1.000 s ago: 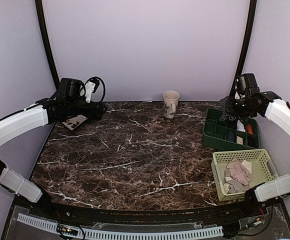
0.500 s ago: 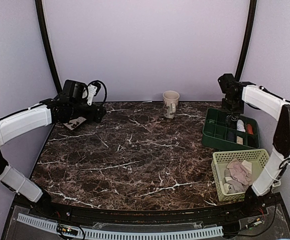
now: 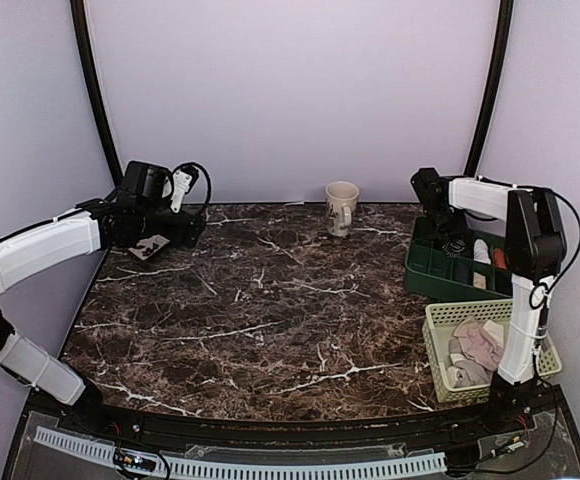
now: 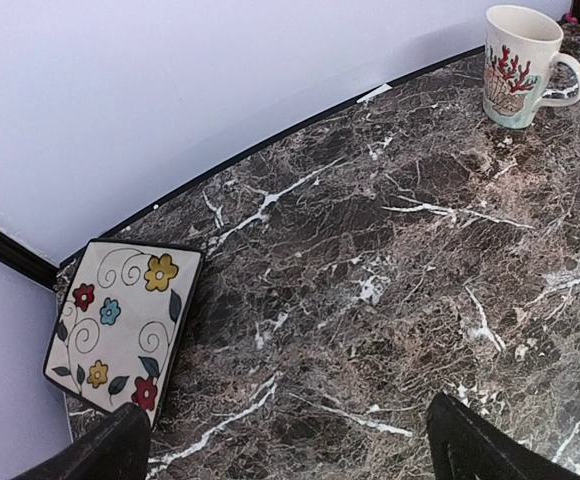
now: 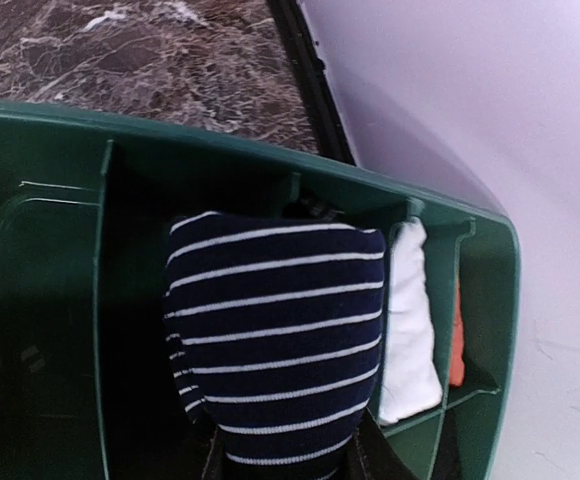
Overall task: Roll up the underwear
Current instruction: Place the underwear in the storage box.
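From above, the left hand (image 3: 198,226) hangs at the far left of the bench (image 3: 270,310), just beside a flowered tile (image 3: 150,245). The right hand (image 3: 448,232) reaches down into the green tray (image 3: 422,275) at the far right. The pink underwear (image 3: 475,345) lies loose in the pale basket (image 3: 432,345) in front of that tray. It is close to the right arm's base and well apart from the left hand, so the right arm looks better placed to fetch it. A mug (image 3: 342,205) stands at the back, between the arms. The left wrist view shows that hand spread wide and holding nothing, with the tile below left and the mug far right. The right wrist view shows that hand closed narrow on the navy striped underwear (image 5: 275,330), already rolled. Its long axis runs straight out from the fingers, along a middle compartment of the tray, with a white roll (image 5: 410,320) just beside it. Whether it rests on the tray floor I cannot tell. No brand or writing can be read; the mug carries only a red coral and shell picture.
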Tool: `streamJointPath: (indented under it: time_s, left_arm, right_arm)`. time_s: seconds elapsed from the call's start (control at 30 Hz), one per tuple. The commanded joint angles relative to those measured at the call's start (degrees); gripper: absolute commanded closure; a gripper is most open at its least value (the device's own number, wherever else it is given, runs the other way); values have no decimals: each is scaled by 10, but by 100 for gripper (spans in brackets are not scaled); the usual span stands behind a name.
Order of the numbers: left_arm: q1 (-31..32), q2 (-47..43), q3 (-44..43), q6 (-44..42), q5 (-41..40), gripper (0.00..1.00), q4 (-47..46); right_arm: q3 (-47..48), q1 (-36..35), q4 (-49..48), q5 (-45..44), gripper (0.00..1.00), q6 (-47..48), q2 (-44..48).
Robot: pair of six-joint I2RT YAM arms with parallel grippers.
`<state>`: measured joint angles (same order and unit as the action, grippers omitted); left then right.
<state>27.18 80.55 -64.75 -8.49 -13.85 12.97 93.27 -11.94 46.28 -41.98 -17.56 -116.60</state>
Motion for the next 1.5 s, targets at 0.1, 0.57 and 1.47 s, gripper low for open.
streamJointPath:
  time_s: [0.1,0.57,1.47]
  left_arm:
    - [1,-22,14,-4,-7,1,9]
    - [1,-15,10,-4,-4,1,13]
    - [0,20,-29,21,13,1,28]
  right_arm:
    - [43,3,-26,58,100,0,-44]
    - [-11,63,-92,279,100,-64,-50]
    - [7,118,-66,390,39,-67,5]
